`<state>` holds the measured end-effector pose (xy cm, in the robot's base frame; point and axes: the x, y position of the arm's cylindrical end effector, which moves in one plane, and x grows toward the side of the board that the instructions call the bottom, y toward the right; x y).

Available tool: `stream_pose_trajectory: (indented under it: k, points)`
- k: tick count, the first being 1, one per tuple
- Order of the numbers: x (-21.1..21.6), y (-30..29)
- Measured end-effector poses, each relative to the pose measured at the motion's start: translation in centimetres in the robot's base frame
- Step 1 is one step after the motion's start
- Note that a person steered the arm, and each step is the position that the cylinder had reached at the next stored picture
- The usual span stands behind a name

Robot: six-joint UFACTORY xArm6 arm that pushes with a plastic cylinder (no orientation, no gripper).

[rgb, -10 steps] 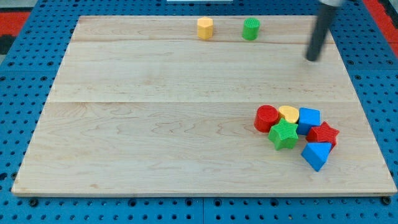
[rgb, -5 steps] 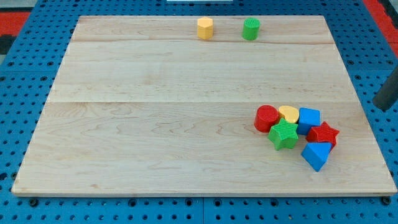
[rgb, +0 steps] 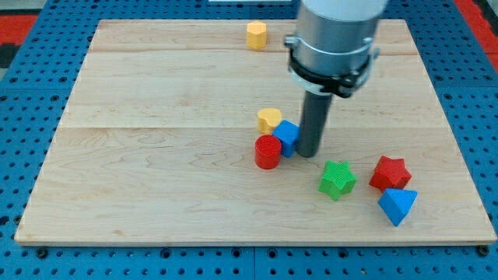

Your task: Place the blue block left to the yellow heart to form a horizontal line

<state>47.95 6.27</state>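
One camera only, so no second view shares any of this scene. It looks down at a slant from beyond the view's bottom edge, facing the far top edge, taking in the whole wooden board (rgb: 156, 155) and a rim of blue pegboard (rgb: 15, 155), while the arm (rgb: 336, 39) looms large, cropped at the top.

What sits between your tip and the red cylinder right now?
The blue block does: in the camera view my tip is at its right side, the red cylinder touches its lower left, and the yellow heart sits just above.

Pale grained wooden board (rgb: 156, 171); ribbed plastic-looking green star (rgb: 337, 180); matt dark rod (rgb: 313, 124).
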Motion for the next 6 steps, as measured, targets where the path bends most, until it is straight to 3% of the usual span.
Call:
stream_pose_trajectory:
  k: [1,3,5,6]
  points:
    - [-3.4,-5.9]
    - [-12.0,-11.3]
    - [-12.5,-22.4]
    - [-14.8,-25.1]
